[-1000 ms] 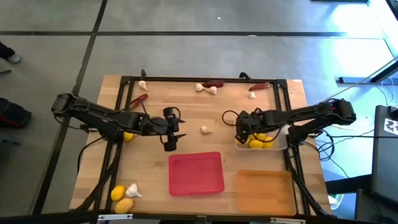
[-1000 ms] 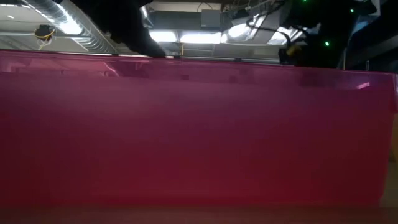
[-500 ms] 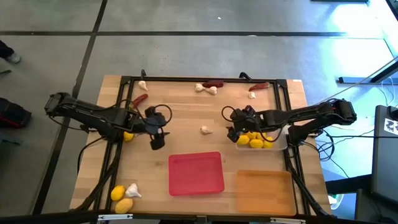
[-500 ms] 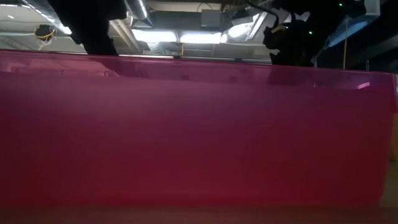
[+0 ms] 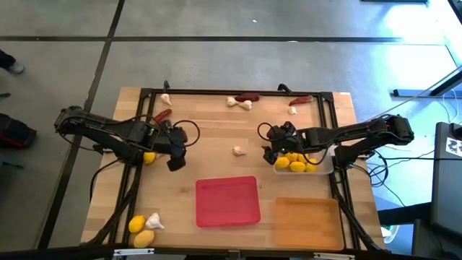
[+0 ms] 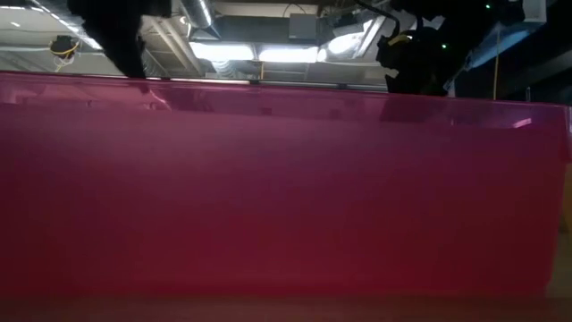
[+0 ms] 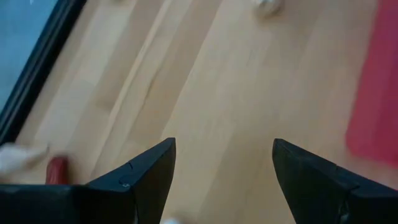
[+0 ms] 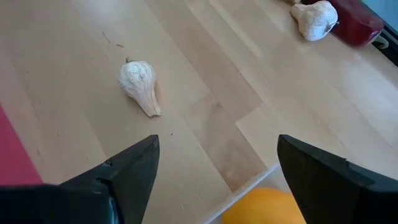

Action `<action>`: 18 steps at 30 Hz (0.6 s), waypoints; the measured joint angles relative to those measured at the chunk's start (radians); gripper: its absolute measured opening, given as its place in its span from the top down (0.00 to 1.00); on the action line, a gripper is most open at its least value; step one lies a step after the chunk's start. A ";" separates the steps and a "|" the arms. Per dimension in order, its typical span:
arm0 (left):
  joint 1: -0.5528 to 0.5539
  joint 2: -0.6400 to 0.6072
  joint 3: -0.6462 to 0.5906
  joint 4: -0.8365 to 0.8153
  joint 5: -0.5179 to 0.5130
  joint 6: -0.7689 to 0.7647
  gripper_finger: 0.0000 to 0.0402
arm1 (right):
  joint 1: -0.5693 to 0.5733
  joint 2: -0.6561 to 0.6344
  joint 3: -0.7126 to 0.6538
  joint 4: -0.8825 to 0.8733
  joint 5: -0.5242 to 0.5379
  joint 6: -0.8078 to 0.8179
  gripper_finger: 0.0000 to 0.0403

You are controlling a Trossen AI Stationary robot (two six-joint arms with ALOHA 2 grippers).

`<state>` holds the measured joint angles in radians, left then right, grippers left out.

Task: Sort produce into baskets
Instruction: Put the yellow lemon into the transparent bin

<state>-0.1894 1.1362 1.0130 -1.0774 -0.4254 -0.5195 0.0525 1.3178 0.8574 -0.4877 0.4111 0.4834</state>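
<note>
- While both grippers hang empty, fingers spread, a garlic bulb (image 5: 237, 150) lies mid-frame on the counter (image 5: 216, 123), between left gripper (image 5: 175, 160) and right gripper (image 5: 271, 155).
- It looks light, papery and crushable; pinch its fat belly, not the thin neck.

Overhead; red tray (image 6: 286, 188) blocking low camera

bare wooden table (image 5: 216, 137) lies open between both arms; only a whitish garlic bulb (image 5: 237, 151) sits mid-way, a shallow red plastic tray (image 5: 227, 201) nearer front.
</note>
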 joint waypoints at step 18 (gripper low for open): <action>0.064 0.103 -0.140 -0.257 0.260 -0.291 0.35 | -0.001 0.000 -0.001 0.016 -0.011 -0.032 0.21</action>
<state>-0.1249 1.2392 0.8728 -1.3341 -0.1652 -0.8108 0.0517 1.3178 0.8566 -0.4717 0.3996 0.4512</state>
